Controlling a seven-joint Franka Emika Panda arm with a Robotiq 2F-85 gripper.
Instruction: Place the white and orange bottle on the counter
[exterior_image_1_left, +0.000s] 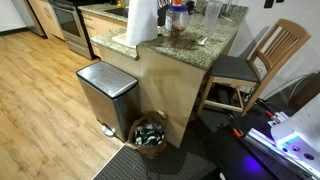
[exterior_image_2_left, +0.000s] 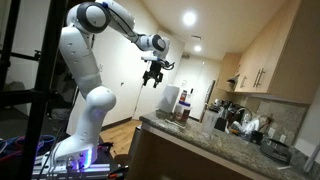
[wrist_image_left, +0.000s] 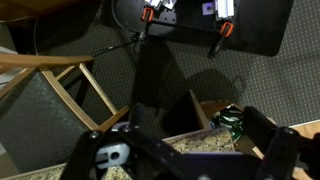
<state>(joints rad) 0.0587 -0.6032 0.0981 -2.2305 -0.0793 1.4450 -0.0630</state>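
The speckled granite counter (exterior_image_1_left: 205, 45) shows in both exterior views (exterior_image_2_left: 200, 137), and its corner appears in the wrist view (wrist_image_left: 185, 148). A small whitish bottle with orange (exterior_image_1_left: 164, 13) stands on top of a blue-lidded container; it is too small to see in detail. My gripper (exterior_image_2_left: 153, 78) hangs high in the air above the counter's end. In the wrist view its two fingers (wrist_image_left: 185, 150) are spread wide with nothing between them, looking down past the counter corner.
A tall white paper towel roll (exterior_image_1_left: 141, 22) and a blue-lidded container (exterior_image_1_left: 177, 12) stand on the counter. A steel trash bin (exterior_image_1_left: 105, 95) and a basket of green bottles (exterior_image_1_left: 150, 132) sit by the island base. A wooden chair (exterior_image_1_left: 262, 60) stands at the counter's side.
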